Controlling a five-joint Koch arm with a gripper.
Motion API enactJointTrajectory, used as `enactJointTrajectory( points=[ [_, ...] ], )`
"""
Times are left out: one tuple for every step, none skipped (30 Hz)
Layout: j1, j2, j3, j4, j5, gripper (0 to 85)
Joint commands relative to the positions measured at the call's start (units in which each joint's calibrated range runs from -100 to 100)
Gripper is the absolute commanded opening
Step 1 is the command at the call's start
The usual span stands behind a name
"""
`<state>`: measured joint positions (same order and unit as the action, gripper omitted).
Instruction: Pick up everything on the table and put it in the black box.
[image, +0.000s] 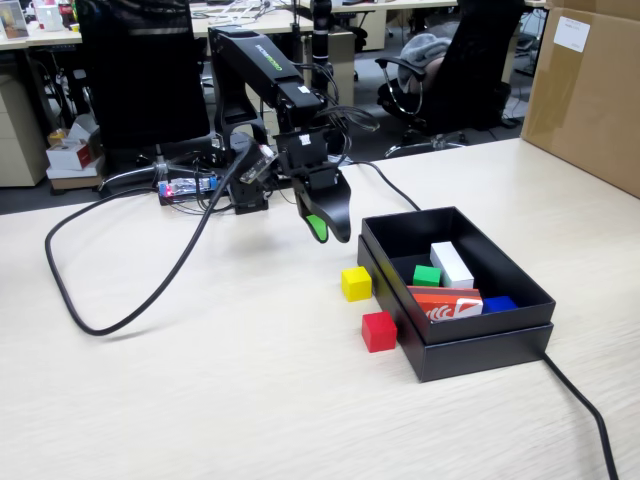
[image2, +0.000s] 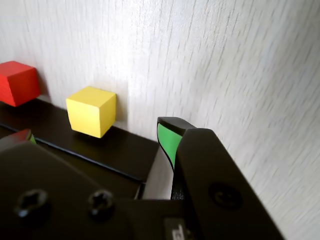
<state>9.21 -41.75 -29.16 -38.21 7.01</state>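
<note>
Two cubes sit on the light wood desk (image: 200, 380), both just outside the black box (image: 480, 335). The yellow cube (image: 356, 283) is right by the box's left wall in the fixed view, close to its far corner. The red cube (image: 379, 331) is a bit nearer the camera, also right beside that wall, maybe touching it, can't tell for sure. The 2 cubes are apart from each other.

Inside the box are more things: a small green cube (image: 427, 275), a white block (image: 452, 264), an orange & white pack (image: 446, 302) and a blue block (image: 499, 303) at the near side.

The black arm (image: 262, 75) bends down from the back of the desk. Its gripper (image: 327, 230) hangs in the air above the desk, near the box's far left corner, w/ nothing in it. It has a green pad (image2: 168, 140) on one finger. In the wrist view both fingers show, so I can tell the gripper is apart. The yellow cube is near the tip but not touching it.

A thick black cable (image: 120, 305) loops over the desk on the left side of the fixed view.
</note>
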Motion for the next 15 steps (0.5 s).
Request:
enactJointTrajectory(
  points=[
    [0.44, 4.28, 6.59, 3.61, 0.49, 47.6],
    [0.39, 6.46, 7.86, 3.78, 0.54, 47.6],
    [0.34, 7.73, 8.58, 3.87, 0.54, 47.6],
    [0.29, 9.22, 9.49, 3.96, 0.54, 47.6],
    [0.24, 11.28, 10.85, 4.04, 0.54, 47.6],
    [0.24, 11.97, 11.4, 4.04, 0.54, 47.6],
    [0.2, 13.35, 12.12, 4.13, 0.54, 47.6],
    [0.2, 14.38, 12.75, 4.13, 0.54, 47.6],
    [0.2, 15.07, 13.12, 4.22, 0.54, 47.6],
    [0.15, 15.76, 13.48, 4.39, 0.54, 47.6],
    [0.1, 16.33, 13.75, 4.47, 0.54, 47.6],
    [0.05, 16.79, 13.84, 4.56, 0.54, 47.6],
    [0.0, 17.59, 13.93, 4.73, 0.54, 47.6],
    [0.0, 18.28, 13.84, 4.82, 0.54, 47.6],
    [-0.05, 18.86, 13.84, 4.99, 0.54, 47.6]
  ],
)
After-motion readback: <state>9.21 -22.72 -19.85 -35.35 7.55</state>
